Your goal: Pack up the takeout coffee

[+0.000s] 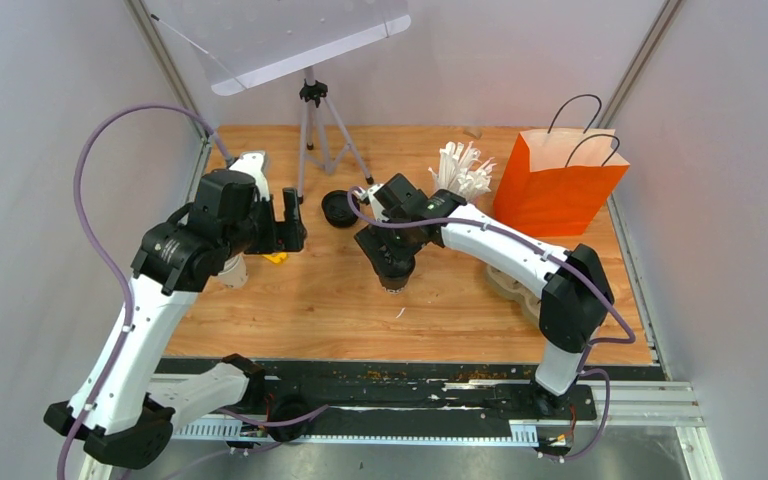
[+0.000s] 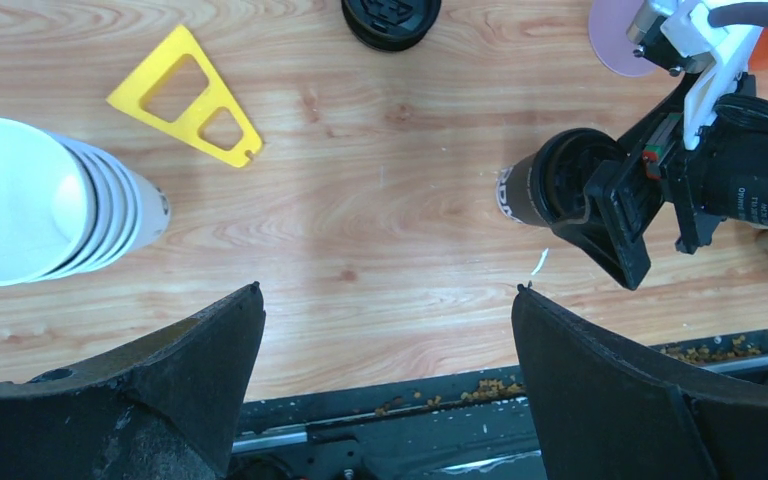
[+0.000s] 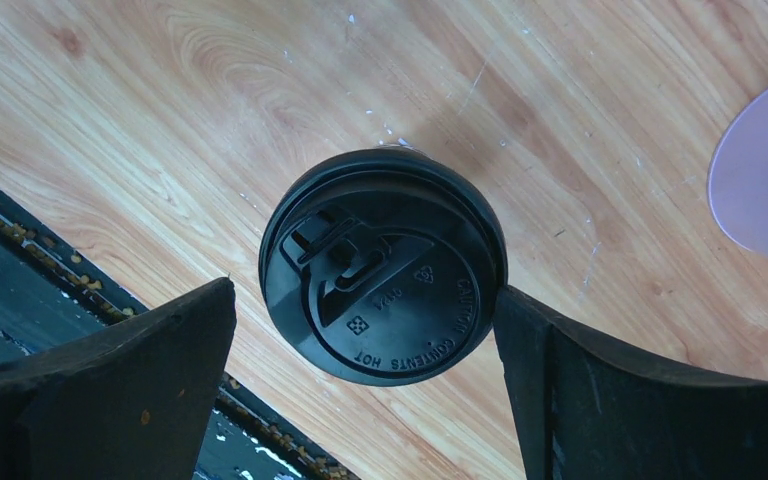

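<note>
Left jaws wide, empty; right jaws wide, straddling cup's round black plastic lid [image 3: 383,265]; I fear off-centre squeeze tipping cup.

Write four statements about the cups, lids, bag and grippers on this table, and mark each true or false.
1. The right gripper hangs open over a lidded cup. True.
2. The orange bag lies flat on its side. False: it stands upright at the far right.
3. A loose black lid lies on the table. True.
4. The left gripper is shut on the stack of white cups. False: it is open and empty, with the stack off to one side.
</note>
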### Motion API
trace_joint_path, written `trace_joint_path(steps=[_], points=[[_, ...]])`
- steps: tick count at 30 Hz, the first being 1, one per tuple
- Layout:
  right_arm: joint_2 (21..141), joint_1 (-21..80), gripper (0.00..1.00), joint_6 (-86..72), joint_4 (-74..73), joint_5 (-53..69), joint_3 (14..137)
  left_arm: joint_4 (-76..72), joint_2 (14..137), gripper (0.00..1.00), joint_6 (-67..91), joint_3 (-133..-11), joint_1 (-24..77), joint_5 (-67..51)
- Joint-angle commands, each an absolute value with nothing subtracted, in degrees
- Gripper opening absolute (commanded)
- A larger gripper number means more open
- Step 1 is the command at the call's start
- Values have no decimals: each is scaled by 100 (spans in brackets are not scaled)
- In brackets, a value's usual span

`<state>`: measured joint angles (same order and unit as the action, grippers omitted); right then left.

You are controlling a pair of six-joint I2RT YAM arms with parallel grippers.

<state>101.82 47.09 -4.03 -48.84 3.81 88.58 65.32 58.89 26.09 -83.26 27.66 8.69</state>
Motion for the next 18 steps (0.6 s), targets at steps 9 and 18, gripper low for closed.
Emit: trace_joint_path(steps=[9,18], points=[[10186,4796,97,-149,-4548,-36,8755,6623,5350,100,2414,-8236,2773,1222],[10168,4852,90,-183,-4631,-136,8653,6523,5262,100,2549,-8074,2777,1177]])
